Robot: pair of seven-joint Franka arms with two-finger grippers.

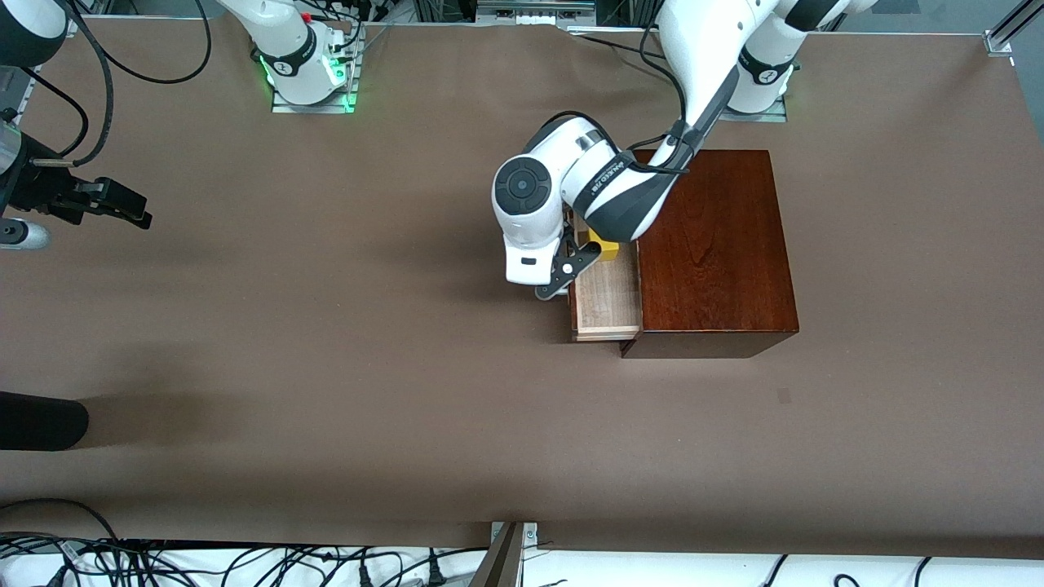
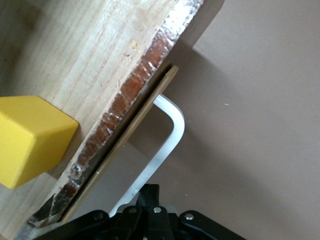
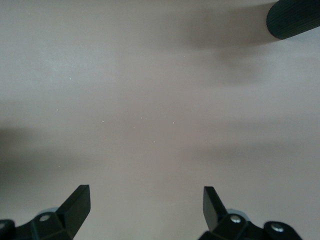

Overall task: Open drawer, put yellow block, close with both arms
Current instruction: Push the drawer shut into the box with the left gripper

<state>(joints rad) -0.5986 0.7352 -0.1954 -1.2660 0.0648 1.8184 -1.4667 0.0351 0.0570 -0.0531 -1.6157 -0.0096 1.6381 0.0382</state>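
The dark mahogany box [image 1: 710, 244] stands toward the left arm's end of the table. Its drawer [image 1: 608, 297] is pulled out, showing the pale wood tray. The yellow block [image 1: 604, 248] lies in the drawer, partly under the left arm; the left wrist view shows it [image 2: 30, 137] on the tray floor [image 2: 90, 50]. My left gripper [image 1: 559, 281] is in front of the drawer, its fingers [image 2: 151, 189] shut together right beside the white handle [image 2: 167, 135]. My right gripper [image 1: 106, 204] waits open and empty [image 3: 147, 200] over bare table at the right arm's end.
A black cylindrical object [image 1: 41, 420] pokes in at the table's edge on the right arm's end, and also shows in the right wrist view [image 3: 295, 20]. Cables lie along the edge nearest the front camera. The brown tabletop [image 1: 367, 326] surrounds the box.
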